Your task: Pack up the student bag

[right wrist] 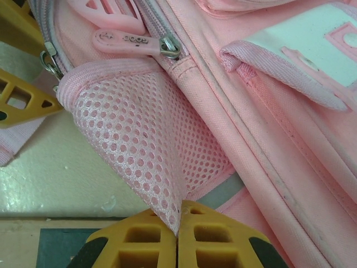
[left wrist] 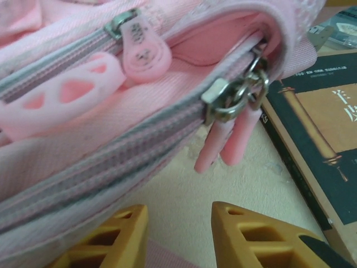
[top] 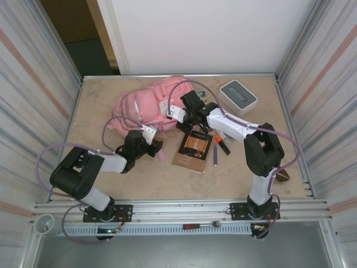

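Bag point(top: 146, 103) pinned by its mesh, zip pulls next in line

Location: the bag lies on its side toward the back of the table point(top: 106, 173), left of centre. A book point(top: 192, 151) and two markers point(top: 218, 148) lie just in front of it. A box point(top: 238, 96) sits well apart at the back right.

Right gripper point(right wrist: 178, 226): clenched. Its fingers meet on the lower edge of the mesh pocket point(right wrist: 139, 139), with the netting pinched between them. My judgement is that this hold is an anchor. It keeps the soft fabric taut so the zip can run without dragging the bag along.

Left gripper point(left wrist: 178, 234): released, jaws apart, nothing clamped between them. It sits low over the table just short of the paired zip pulls point(left wrist: 228, 145), which dangle at the end of the closed zip. That placement suggests the pulls are its target. The main compartment looks shut, so packing has not begun and opening comes first.

Views compared: from overhead I see the whole layout, with both arms converging on the near edge of the bag and the loose items waiting beside it. The grip itself is too small to read there. The right wrist camera settles that, showing mesh caught between closed fingers and the left fingers point(right wrist: 19, 95) close by the zip end. The left wrist camera alone shows the gap between jaws and pulls, with the book cover just beside them.

Risk noted: the two pulls hang together, so a closing jaw may catch one or both.
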